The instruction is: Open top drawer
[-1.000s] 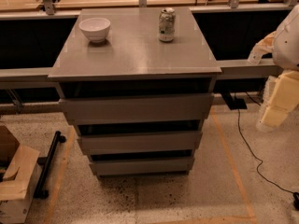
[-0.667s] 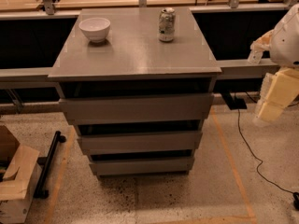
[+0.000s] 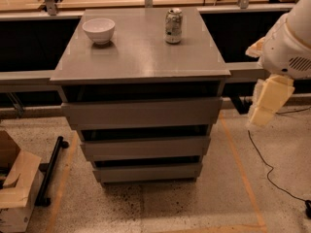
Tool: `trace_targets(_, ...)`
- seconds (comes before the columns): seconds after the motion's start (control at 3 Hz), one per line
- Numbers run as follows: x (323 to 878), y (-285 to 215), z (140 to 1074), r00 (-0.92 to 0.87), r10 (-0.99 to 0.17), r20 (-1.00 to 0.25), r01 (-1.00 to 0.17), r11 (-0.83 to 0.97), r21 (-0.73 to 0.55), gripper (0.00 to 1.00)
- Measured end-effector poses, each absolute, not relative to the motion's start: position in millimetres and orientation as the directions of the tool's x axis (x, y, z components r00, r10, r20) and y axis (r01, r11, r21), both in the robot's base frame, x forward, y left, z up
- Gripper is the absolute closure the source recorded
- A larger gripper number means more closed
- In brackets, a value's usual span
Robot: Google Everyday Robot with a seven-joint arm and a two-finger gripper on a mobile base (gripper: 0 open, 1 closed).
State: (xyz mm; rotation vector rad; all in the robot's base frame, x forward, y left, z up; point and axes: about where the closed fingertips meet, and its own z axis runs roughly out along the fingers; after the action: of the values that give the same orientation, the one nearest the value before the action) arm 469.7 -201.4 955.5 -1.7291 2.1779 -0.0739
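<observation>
The grey cabinet stands in the middle of the camera view with three plain drawer fronts. The top drawer is the widest and tallest front, just under the cabinet top, with a dark gap above it. It sits pushed in, its interior hidden. The two narrower drawers sit below it. My white arm comes in at the right edge. Its cream-coloured gripper hangs down beside the cabinet's right side, higher than the top drawer and apart from it.
A white bowl and a drink can stand on the cabinet top. A cardboard box and a black bar lie on the floor at the left. A cable runs across the floor at the right. Wooden benches run behind.
My arm and gripper have shifted a little to the left, closer to the cabinet's right side. The drawers, bowl and can have not moved.
</observation>
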Motion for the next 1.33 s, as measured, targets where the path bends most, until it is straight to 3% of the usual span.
trace_targets(1.0,558,-144,862,-0.148,-0.928,-0.343,-0.952,0.228,-0.205,0.00)
trace_targets(1.33,556,-144,857,-0.146,-0.925,-0.350,-0.957,0.221,-0.186,0.00)
